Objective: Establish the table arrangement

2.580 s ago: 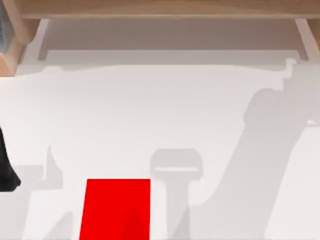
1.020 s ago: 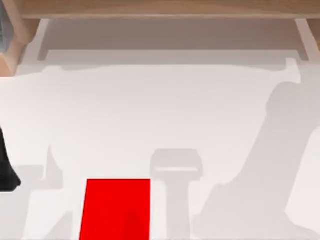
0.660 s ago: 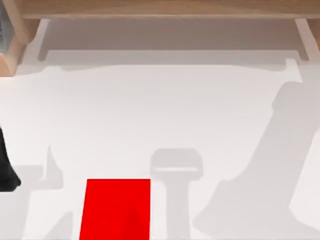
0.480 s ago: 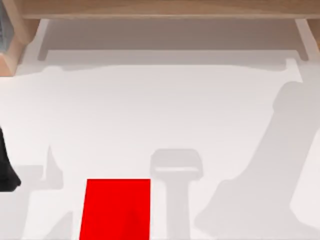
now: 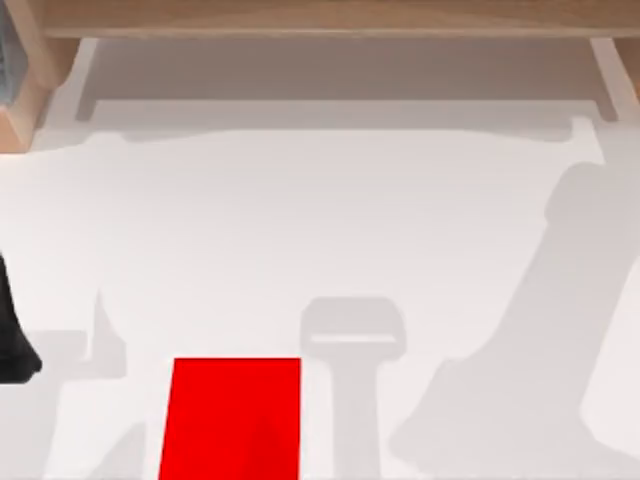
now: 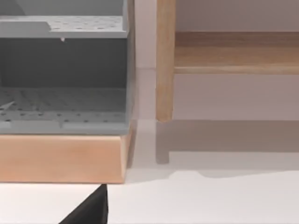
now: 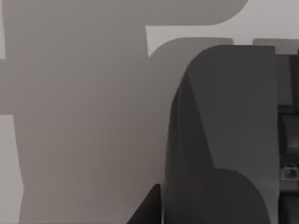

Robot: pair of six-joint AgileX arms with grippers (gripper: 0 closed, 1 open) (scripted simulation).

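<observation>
The white table (image 5: 330, 220) spans almost the whole top view, running from the wooden frame (image 5: 320, 18) at its far edge down to the near edge, and grey shadows of the arms lie across it, the broadest on the right side. In the left wrist view the same table (image 6: 210, 200) shows as a pale strip below the frame's upright post (image 6: 165, 60) and crossbar. Next in size is a grey rack with perforated shelves (image 6: 63, 70), sitting on a light wooden base (image 6: 63, 157) beside that post; it lies at the table's far left corner. A red mat (image 5: 231, 418) lies flat at the near edge, left of centre. A dark part of the left arm (image 5: 12, 335) sits at the left edge of the table, well apart from the mat. The right wrist view looks down on shadowed tabletop (image 7: 84, 116) with a dark grey arm housing (image 7: 224, 140) close to the lens. How far either gripper is open cannot be told.
</observation>
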